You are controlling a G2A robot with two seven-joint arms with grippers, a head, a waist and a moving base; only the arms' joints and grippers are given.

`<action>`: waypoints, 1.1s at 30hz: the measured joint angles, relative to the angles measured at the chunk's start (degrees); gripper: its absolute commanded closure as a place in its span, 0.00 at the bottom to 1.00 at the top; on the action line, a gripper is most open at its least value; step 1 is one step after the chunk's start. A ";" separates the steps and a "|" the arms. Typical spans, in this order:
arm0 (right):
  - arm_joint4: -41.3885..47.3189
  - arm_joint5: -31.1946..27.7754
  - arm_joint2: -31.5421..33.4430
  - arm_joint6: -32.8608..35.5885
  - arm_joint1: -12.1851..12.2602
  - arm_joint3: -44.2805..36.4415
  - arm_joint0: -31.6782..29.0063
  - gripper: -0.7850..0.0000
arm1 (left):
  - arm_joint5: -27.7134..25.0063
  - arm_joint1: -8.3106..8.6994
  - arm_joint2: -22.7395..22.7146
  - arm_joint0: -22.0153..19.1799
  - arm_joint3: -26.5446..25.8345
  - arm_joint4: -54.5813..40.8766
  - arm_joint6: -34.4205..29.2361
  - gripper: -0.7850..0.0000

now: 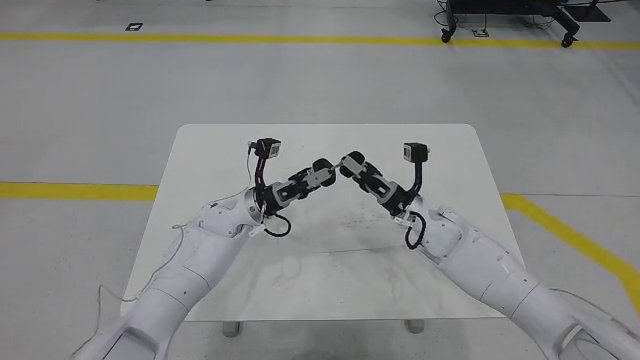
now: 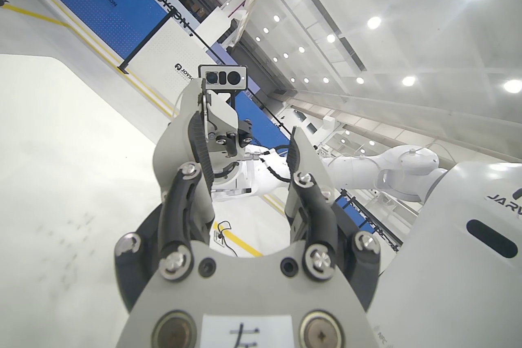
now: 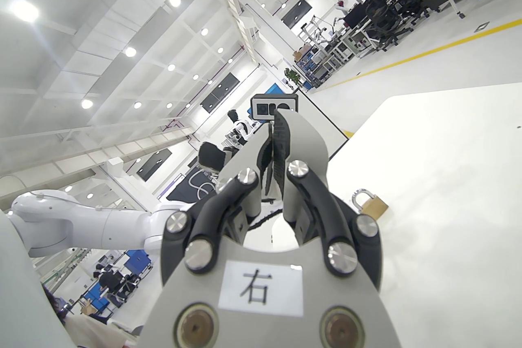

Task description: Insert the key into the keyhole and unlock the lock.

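Padlock [image 3: 373, 205] lies, shackle closed, on the desk [image 3: 428, 162] just beside the right gripper [image 3: 274, 129], whose fingers press together on perhaps a key I cannot make out, while the left gripper [image 2: 247, 113] gapes nearby and should probably close on the key before insertion.

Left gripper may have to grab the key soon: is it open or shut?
Left gripper open: its fingers stand wide apart in the left wrist view.
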 measured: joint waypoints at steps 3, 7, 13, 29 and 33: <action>0.76 0.22 1.05 1.85 -0.06 -0.55 -0.80 1.00 | 0.00 -0.55 -1.02 0.22 0.43 1.23 -0.27 0.57; 1.15 0.66 2.12 3.68 -0.32 -1.20 -1.62 1.00 | 0.00 -1.25 -1.92 0.39 1.03 3.56 -0.09 0.63; 1.48 0.74 3.66 5.73 -0.85 -1.52 -2.56 1.00 | 0.00 -2.15 -3.29 0.77 1.49 7.83 1.46 0.86; 0.93 1.06 8.25 9.39 -1.82 -1.86 -5.33 0.00 | 0.00 -3.79 -5.04 0.90 2.91 11.30 2.55 1.00; 1.04 1.07 9.00 9.86 -1.91 -2.15 -5.69 0.00 | 0.00 -4.05 -5.38 0.94 3.02 11.11 2.31 1.00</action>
